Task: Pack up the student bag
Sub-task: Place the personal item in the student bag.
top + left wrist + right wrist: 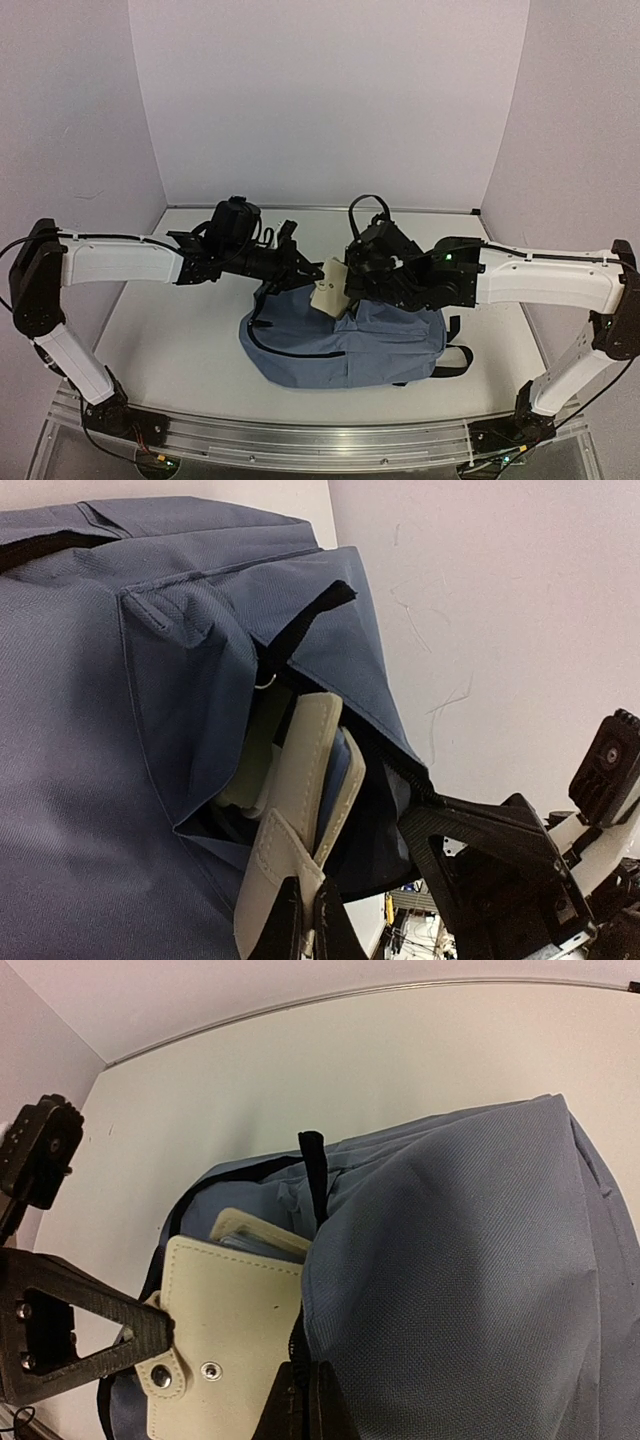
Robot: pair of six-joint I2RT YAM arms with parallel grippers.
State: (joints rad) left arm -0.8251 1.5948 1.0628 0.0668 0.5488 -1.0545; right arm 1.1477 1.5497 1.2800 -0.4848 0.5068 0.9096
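Note:
The slate-blue student bag (340,345) lies on the table between my arms, its top opening held up. A cream leather-look notebook (328,290) with a snap strap stands half inside that opening. My left gripper (308,920) is shut on the notebook (295,810) at its strap end. My right gripper (303,1400) is shut on the bag's zipper edge (300,1345), holding the fabric (460,1290) up beside the notebook (225,1350). In the top view my left gripper (312,272) and right gripper (352,285) meet at the opening.
Black straps (455,362) trail off the bag's right side. The table's far edge meets the wall (320,100). The left arm's black finger frame (70,1325) shows close to the notebook in the right wrist view.

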